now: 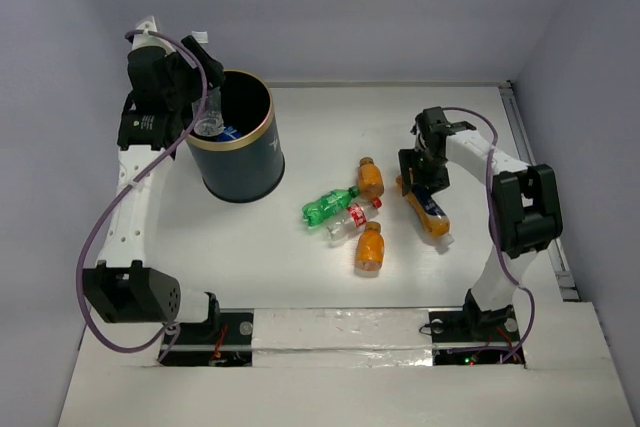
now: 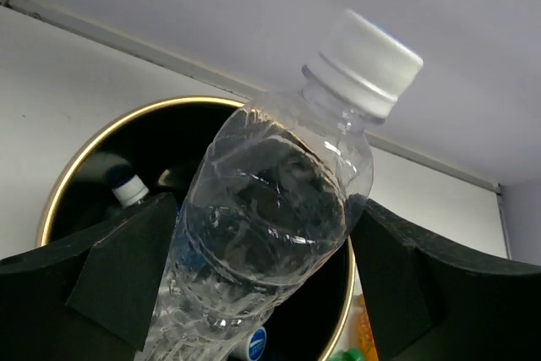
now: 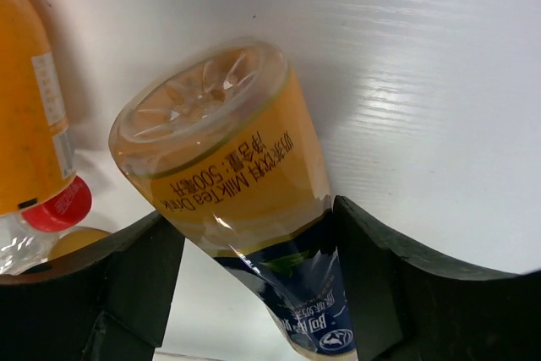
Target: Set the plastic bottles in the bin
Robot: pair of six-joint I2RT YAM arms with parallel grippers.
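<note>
Well right of the dark navy round bin (image 1: 245, 175), the right gripper (image 3: 258, 243) clasps a smooth orange plastic bottle (image 3: 228, 166) lying diagonally on the table, cap nearward. Over the bin's gold rim, the left gripper (image 2: 262, 251) releases a crinkled clear plastic bottle (image 2: 279, 200), its white cap pointing outward.

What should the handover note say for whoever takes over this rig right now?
Left end effector: letting go of a clear bottle above the bin.
Right end effector: straddles the blue-labelled orange bottle lying on the table; grip unclear.
Done: at least one white-capped bottle is inside the bin.
Remaining: bin those two, then the green bottle, red-labelled clear bottle, far orange bottle, near orange bottle.
</note>
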